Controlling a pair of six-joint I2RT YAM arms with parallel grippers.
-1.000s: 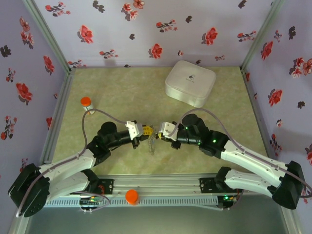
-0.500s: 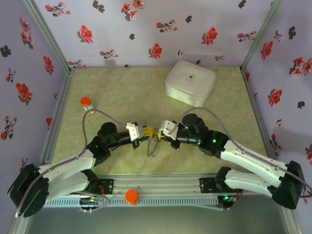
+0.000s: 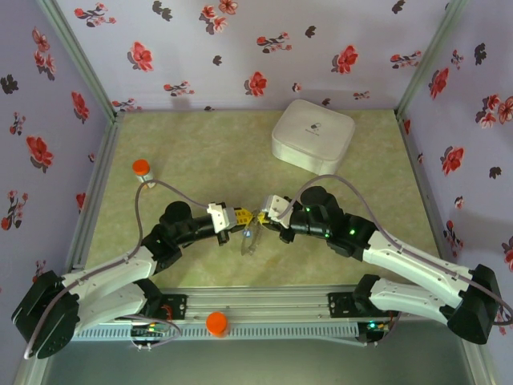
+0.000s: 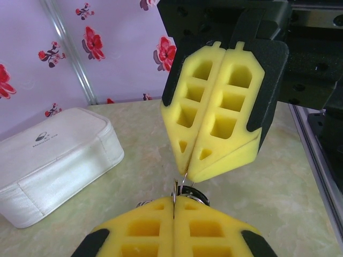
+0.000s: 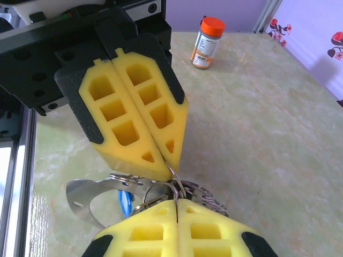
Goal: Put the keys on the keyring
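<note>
Nearest the bases in top view, hanging just under the pinch: keyring point(image 3: 251, 242). Turned since 1 s ago: showed as a thin sliver, opened to a wider loop half a sec back, now narrower again w/ a blue fleck near its top. Barely any shift in the arms meanwhile, just nudged the pinch a touch to the R. Prob means twisting the hoop about the held wire rather than a clean thread-on. Judged mid-step, task unfinished.

Just above it, tip to tip over the table point(image 3: 200, 152): L gripper point(image 5: 163, 160) and R gripper point(image 4: 188, 168). Both clamped right down, foam pads flush, same as 1 s ago. Nipped in each seam: thin wire loop point(image 5: 174, 179), running from one tip to the other.

From R wrist, the hoop: a flat silvery curved band, hanging off to one side of the pads. Beside it: blue-headed key point(image 5: 126, 203), tucked btwn band and R pads, head half hidden. Small wire rings bunched at the R tip, overlapping. Other key: can't pick out. Blue one already on the hoop or just lying against it: can't tell.

Further off: orange-capped bottle point(image 5: 206, 35), upright, well apart. Farthest: white box point(image 4: 53, 155), near the back wall
</note>
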